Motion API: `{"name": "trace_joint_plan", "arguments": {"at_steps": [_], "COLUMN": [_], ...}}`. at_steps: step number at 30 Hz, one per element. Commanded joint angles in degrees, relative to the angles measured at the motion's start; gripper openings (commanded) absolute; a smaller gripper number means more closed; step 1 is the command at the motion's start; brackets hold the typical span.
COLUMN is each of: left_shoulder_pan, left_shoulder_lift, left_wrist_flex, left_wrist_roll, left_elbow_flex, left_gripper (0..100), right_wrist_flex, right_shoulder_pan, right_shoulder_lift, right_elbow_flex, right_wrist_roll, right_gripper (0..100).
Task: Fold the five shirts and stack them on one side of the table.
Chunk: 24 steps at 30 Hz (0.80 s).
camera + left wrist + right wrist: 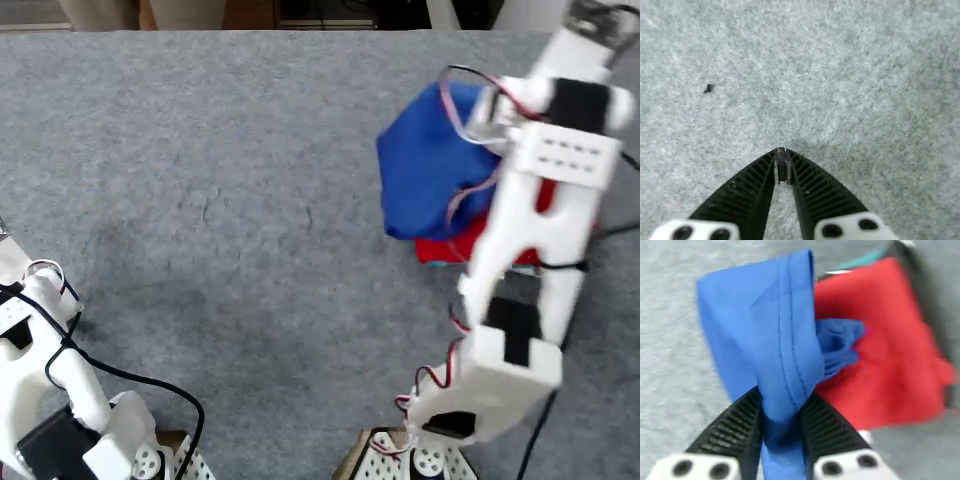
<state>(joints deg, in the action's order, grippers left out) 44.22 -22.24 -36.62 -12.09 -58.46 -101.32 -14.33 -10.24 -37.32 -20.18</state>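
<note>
Grey felt-covered table (220, 200). Folded red cloth shirt (445, 250) lies on it on the right arm's side, with crumpled blue cloth shirt (425, 160) overlapping it. Tiny dark speck (708, 88) on the felt.

The right arm (530, 220) covers most of the red shirt (440, 250) and an edge of the blue shirt (425, 165). A teal cloth (867, 259) beneath is mostly hidden; a dark speck (708, 88) on the surface (850, 70) is too small to identify.
</note>
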Motion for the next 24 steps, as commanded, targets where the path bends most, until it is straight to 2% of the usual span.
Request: {"name": "trace_joint_plan", "arguments": {"at_steps": [1, 7, 9, 16, 19, 22, 24], "left_shoulder_pan": [0.1, 0.1, 0.1, -2.5, -5.3, -8.7, -11.8], "left_shoulder_lift": [-0.9, -0.9, -1.0, -1.5, -2.9, -8.2, -13.8], "left_wrist_flex": [0.7, 0.7, 0.7, -0.4, -5.4, -13.4, -18.1], "left_wrist_roll": [0.0, 0.0, 0.0, 0.0, 0.0, 0.2, 0.1], "left_elbow_flex": [0.4, 0.3, 0.3, 0.1, 2.1, 4.1, 4.6], "left_gripper": [2, 2, 2, 2, 2, 2, 2], "right_wrist_flex": [-0.8, -0.8, -0.8, -0.8, -0.9, -0.9, -0.9], "right_shoulder_pan": [-8.1, -14.5, -15.9, -18.8, -18.7, -18.5, -18.5], "right_shoulder_lift": [5.5, 4.7, 4.6, 5.1, 6.6, 11.0, 15.0], "right_elbow_flex": [2.9, 6.5, 6.8, 6.5, 5.0, 3.6, 3.6], "right_wrist_roll": [4.5, 12.1, 12.8, 13.1, 13.0, 13.1, 14.5], "right_gripper": [0.5, 1.1, 4.7, 35.2, 45.9, 43.6, 35.2]}}
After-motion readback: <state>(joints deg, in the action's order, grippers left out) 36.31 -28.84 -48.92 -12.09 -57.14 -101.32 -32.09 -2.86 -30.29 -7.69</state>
